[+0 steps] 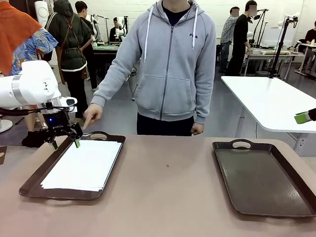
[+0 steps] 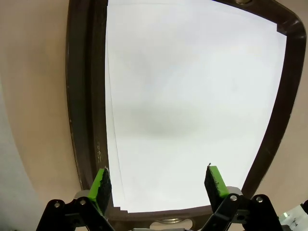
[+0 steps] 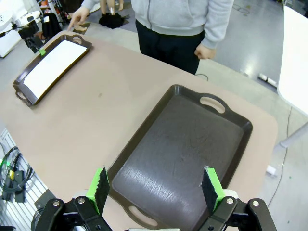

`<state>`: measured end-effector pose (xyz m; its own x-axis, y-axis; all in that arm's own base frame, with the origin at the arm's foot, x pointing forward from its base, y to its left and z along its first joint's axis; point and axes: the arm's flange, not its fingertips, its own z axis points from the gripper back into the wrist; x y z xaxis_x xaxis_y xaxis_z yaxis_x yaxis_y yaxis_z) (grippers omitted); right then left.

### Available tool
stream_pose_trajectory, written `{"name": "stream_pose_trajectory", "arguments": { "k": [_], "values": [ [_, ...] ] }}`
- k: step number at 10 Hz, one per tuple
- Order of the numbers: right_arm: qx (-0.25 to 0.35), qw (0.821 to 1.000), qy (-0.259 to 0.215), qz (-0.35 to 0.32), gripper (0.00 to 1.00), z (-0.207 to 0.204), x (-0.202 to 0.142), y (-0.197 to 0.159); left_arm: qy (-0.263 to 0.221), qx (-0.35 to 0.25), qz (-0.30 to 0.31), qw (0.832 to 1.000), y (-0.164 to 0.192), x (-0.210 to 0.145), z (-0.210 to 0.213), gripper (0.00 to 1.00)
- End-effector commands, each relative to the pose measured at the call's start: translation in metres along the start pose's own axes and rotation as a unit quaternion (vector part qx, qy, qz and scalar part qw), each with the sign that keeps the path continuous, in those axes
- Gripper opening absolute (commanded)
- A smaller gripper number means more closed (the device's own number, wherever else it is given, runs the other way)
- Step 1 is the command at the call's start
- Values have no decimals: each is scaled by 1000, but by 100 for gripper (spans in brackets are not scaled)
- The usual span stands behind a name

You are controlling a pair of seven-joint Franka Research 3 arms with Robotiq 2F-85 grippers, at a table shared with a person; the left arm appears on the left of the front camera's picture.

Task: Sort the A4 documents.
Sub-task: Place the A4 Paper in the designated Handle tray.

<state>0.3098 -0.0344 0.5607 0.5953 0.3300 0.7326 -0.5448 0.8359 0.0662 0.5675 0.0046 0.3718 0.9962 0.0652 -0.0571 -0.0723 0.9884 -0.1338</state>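
Sheets of plain white A4 documents (image 1: pixel 83 165) lie stacked, edges slightly offset.

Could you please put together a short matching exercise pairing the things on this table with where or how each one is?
Things:
1. A4 documents
2. right-hand tray
3. left gripper
4. person's hand

States:
a. bare, nothing in it
b. open, above the left-hand tray's far end
c. stacked in the left-hand tray
d. pointing down at the left-hand tray's far handle

Pairs: 1-c, 2-a, 3-b, 4-d

White robot arm, grey-hooded person at the desk (image 1: pixel 168 192)

The left gripper (image 1: pixel 64 143) is black with green pads (image 2: pixel 100 185) and silver screws; the person (image 1: pixel 168 64) wears a zipped hoodie with white drawstrings.
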Motion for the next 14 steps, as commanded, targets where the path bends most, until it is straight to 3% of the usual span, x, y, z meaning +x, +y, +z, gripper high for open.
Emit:
{"name": "stream_pose_trajectory", "arguments": {
  "k": [1,2,14],
  "values": [
    [8,1000,-2,-1,100,-2,-1,-1,-33,-40,8,999,-4,1,3,100],
    [8,1000,-2,-1,100,-2,-1,-1,0,0,0,1000,0,0,0,100],
    [8,1000,-2,-1,100,-2,-1,-1,0,0,0,1000,0,0,0,100]
  ]
}}
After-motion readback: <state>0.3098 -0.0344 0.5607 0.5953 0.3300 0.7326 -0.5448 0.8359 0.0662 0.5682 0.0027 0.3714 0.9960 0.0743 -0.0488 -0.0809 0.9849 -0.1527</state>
